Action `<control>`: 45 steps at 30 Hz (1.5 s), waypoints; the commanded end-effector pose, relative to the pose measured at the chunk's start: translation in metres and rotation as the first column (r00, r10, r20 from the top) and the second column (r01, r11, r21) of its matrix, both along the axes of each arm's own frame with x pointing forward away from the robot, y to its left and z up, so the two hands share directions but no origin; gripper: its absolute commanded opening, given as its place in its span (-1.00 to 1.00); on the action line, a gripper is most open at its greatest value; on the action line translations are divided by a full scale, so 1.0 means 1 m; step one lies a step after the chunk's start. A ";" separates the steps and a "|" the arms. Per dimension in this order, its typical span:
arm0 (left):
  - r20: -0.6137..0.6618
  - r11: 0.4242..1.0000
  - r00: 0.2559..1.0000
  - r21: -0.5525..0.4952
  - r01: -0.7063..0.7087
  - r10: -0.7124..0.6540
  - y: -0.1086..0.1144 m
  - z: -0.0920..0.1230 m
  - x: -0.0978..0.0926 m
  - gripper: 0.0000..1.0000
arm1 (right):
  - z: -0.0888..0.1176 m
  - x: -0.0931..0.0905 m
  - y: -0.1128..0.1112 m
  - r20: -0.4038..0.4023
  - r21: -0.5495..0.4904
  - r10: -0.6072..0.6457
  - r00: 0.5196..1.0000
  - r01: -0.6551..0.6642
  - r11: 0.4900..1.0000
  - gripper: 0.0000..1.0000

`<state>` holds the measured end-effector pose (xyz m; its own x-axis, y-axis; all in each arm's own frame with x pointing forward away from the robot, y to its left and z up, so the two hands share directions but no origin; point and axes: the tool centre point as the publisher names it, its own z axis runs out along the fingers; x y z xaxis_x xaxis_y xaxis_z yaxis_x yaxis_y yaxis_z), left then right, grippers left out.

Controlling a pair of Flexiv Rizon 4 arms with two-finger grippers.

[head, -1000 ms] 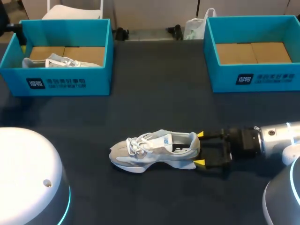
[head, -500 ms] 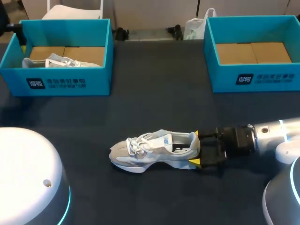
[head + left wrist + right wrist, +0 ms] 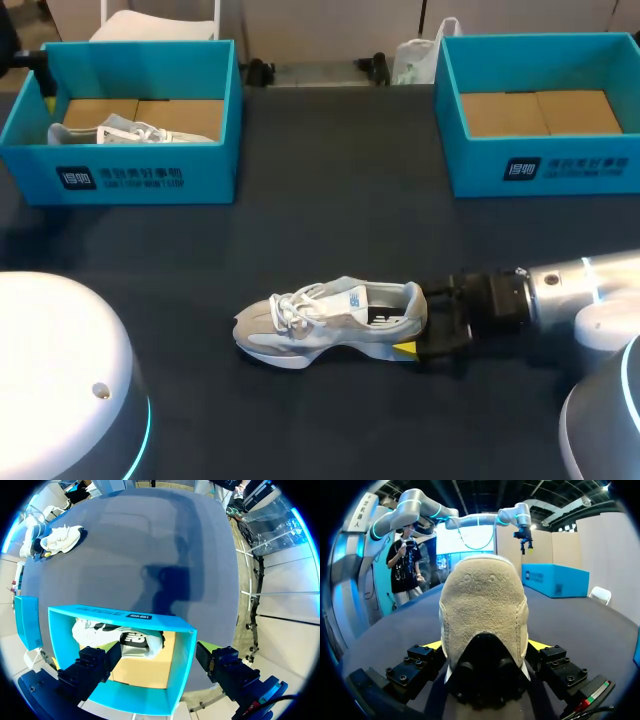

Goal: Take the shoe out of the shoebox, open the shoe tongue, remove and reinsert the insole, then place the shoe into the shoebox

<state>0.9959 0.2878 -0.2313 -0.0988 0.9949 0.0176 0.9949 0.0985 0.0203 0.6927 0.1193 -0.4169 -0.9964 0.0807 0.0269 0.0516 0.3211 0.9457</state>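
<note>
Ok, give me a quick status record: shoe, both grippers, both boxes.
shoe: on the table, resting on its sole, toe toward my left, outside both boxes
right gripper: at the shoe's heel; open, not gripping it
left gripper: open, above the left box
left box: holds a second shoe
right box: no shoe in it
task stage: shoe out of the box; insole not seen outside it
</note>
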 end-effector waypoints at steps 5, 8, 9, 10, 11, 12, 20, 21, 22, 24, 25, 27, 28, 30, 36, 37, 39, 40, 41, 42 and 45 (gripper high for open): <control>0.003 1.000 1.000 0.003 0.000 0.000 0.000 0.000 -0.002 1.00 | -0.005 0.002 0.009 -0.005 -0.005 -0.001 1.000 0.001 1.000 1.00; 0.003 1.000 1.000 0.003 0.000 0.000 0.000 0.000 -0.002 1.00 | -0.004 0.002 0.012 -0.004 -0.005 0.001 1.000 -0.001 1.000 1.00; 0.003 1.000 1.000 0.003 0.000 0.000 0.000 0.000 -0.002 1.00 | -0.004 0.001 0.012 -0.003 -0.005 0.001 1.000 -0.001 1.000 1.00; 0.003 1.000 1.000 0.003 0.000 0.000 0.000 0.000 -0.002 1.00 | -0.004 0.001 0.013 -0.001 -0.005 0.002 1.000 -0.002 1.000 1.00; 0.003 1.000 1.000 0.003 0.000 0.000 0.000 0.000 -0.002 1.00 | -0.004 0.001 0.013 0.000 -0.004 0.002 1.000 -0.002 1.000 1.00; 0.003 1.000 1.000 0.003 0.000 0.000 0.000 0.000 -0.002 1.00 | -0.003 0.001 0.014 0.001 -0.003 0.002 1.000 -0.002 1.000 1.00; 0.003 1.000 1.000 0.003 0.000 0.000 0.000 0.000 -0.002 1.00 | -0.005 0.002 0.018 -0.006 -0.017 -0.001 1.000 0.001 1.000 1.00; 0.003 1.000 1.000 0.003 0.000 0.000 0.000 0.000 -0.002 1.00 | -0.006 0.002 0.019 -0.007 -0.017 -0.002 1.000 0.002 1.000 0.64; 0.003 1.000 1.000 0.003 0.000 0.000 0.000 0.000 -0.002 1.00 | -0.006 0.002 0.019 -0.007 -0.017 -0.004 1.000 0.004 1.000 -0.11; 0.003 1.000 1.000 0.003 0.000 0.000 0.000 0.000 -0.002 1.00 | -0.006 0.002 0.019 -0.005 -0.015 -0.010 1.000 0.010 1.000 -1.00; 0.003 1.000 1.000 0.003 0.000 0.000 0.000 0.000 -0.002 1.00 | -0.006 0.002 0.019 -0.004 -0.014 -0.012 1.000 0.011 1.000 -1.00; 0.003 1.000 1.000 0.003 0.000 0.000 0.000 0.000 -0.002 1.00 | -0.006 0.002 0.019 -0.001 -0.015 -0.017 1.000 0.017 1.000 -1.00; 0.003 1.000 1.000 0.003 0.000 0.000 0.000 0.000 -0.002 1.00 | -0.006 0.002 0.019 -0.001 -0.014 -0.017 1.000 0.017 1.000 -1.00; 0.003 1.000 1.000 0.003 0.000 0.000 0.000 0.000 -0.002 1.00 | -0.006 0.002 0.020 0.001 -0.017 -0.017 1.000 0.017 1.000 -1.00; 0.003 1.000 1.000 0.003 0.000 0.000 0.000 0.000 -0.002 1.00 | -0.006 0.002 0.020 0.001 -0.026 -0.024 1.000 0.024 0.999 -1.00; 0.003 1.000 1.000 0.003 0.000 0.000 0.000 0.000 -0.002 1.00 | -0.006 0.002 0.020 0.001 -0.026 -0.024 1.000 0.024 0.999 -1.00; 0.003 1.000 1.000 0.003 0.000 0.000 0.000 0.000 -0.002 1.00 | -0.006 0.002 0.020 0.001 -0.026 -0.024 1.000 0.024 0.999 -1.00; 0.003 1.000 1.000 0.003 0.000 0.000 0.000 0.000 -0.002 1.00 | -0.006 0.002 0.020 0.001 -0.026 -0.024 1.000 0.024 0.999 -1.00; 0.003 1.000 1.000 0.003 0.000 0.000 0.000 0.000 -0.002 1.00 | -0.006 0.002 0.020 0.001 -0.026 -0.024 1.000 0.024 0.999 -1.00; 0.003 1.000 1.000 0.003 0.000 0.000 0.000 0.000 -0.002 1.00 | -0.006 0.002 0.020 0.001 -0.026 -0.024 1.000 0.024 0.999 -1.00; 0.003 1.000 1.000 0.003 0.000 0.000 0.000 0.000 -0.002 1.00 | -0.006 0.002 0.020 0.001 -0.026 -0.024 1.000 0.024 0.999 -1.00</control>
